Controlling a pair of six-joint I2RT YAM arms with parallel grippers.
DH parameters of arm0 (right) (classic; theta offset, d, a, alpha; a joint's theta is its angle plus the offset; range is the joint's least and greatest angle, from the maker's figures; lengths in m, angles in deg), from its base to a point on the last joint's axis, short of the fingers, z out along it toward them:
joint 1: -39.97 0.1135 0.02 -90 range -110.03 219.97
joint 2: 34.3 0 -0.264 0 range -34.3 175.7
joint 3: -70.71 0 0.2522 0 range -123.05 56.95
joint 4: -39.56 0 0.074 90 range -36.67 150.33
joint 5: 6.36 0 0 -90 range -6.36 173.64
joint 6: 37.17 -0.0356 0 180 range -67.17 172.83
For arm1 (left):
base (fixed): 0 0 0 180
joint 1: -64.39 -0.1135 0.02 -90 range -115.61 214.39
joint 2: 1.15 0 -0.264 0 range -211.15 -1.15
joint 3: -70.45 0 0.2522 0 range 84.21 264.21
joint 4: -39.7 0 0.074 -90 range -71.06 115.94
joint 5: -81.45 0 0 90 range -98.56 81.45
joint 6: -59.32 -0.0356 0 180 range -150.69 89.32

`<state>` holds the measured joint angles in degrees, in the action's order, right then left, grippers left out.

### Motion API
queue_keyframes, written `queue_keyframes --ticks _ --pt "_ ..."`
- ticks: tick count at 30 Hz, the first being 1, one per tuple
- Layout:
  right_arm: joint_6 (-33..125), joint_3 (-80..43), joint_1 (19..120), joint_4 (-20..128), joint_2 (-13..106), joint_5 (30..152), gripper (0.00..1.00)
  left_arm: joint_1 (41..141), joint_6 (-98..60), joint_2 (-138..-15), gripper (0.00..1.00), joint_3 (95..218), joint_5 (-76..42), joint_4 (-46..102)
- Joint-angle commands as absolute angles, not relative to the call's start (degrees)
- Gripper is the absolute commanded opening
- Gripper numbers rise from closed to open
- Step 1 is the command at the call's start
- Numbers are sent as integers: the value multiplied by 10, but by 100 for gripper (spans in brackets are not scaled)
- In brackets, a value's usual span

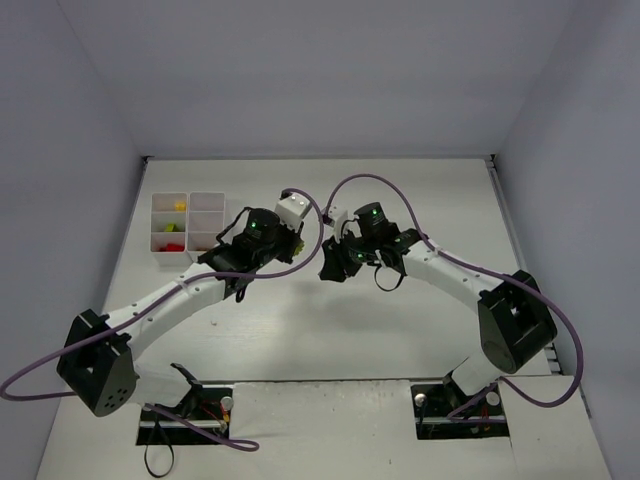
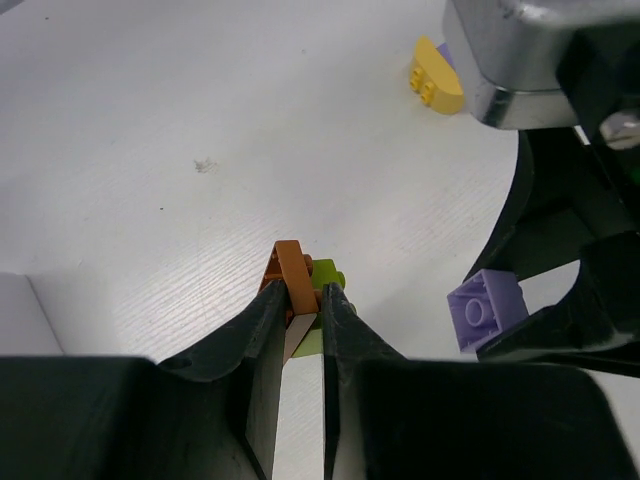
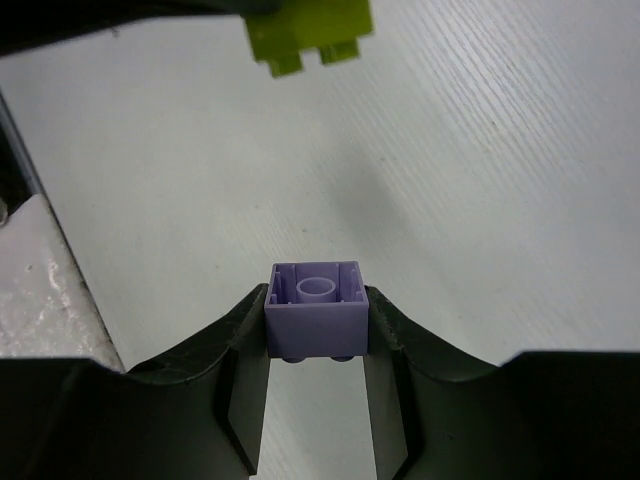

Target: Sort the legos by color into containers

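My left gripper (image 2: 306,292) is shut on a thin brown-orange lego (image 2: 290,264), held above the table. A lime green lego (image 2: 329,276) sits right against it; I cannot tell if they are joined. It also shows in the right wrist view (image 3: 308,30). My right gripper (image 3: 317,318) is shut on a pale lilac lego (image 3: 317,296), held studs down above the table and also seen in the left wrist view (image 2: 484,308). A yellow lego (image 2: 436,78) lies on the table beyond. In the top view both grippers, left (image 1: 295,243) and right (image 1: 332,268), meet mid-table. The white tray (image 1: 207,222) stands far left.
The tray's compartments hold a yellow piece (image 1: 179,205), some green and a red piece (image 1: 172,243). Purple cables loop over both arms. White walls enclose the table on three sides.
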<state>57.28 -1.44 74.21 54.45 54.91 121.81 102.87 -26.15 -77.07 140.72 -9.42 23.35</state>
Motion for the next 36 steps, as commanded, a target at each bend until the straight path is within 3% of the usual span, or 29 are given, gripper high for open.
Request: queue_keyframes --ticks 1,9,16,19,23,30,36 --pt "561 -7 746 531 524 1123 0 1018 -252 -738 6 1410 -64 273" --pt "528 -2 760 546 570 923 1 993 -183 -705 7 1387 -57 260" --pt "482 -8 778 547 632 851 12 990 -145 -681 6 1370 -71 233" --pt "477 -11 784 546 647 844 18 989 -138 -674 7 1366 -72 231" --pt "480 -14 791 543 656 840 36 989 -135 -672 7 1370 -76 223" --pt "484 -15 792 541 620 855 59 989 -130 -674 6 1383 -85 217" --pt "518 -15 796 514 512 919 61 989 -115 -685 7 1400 -104 220"
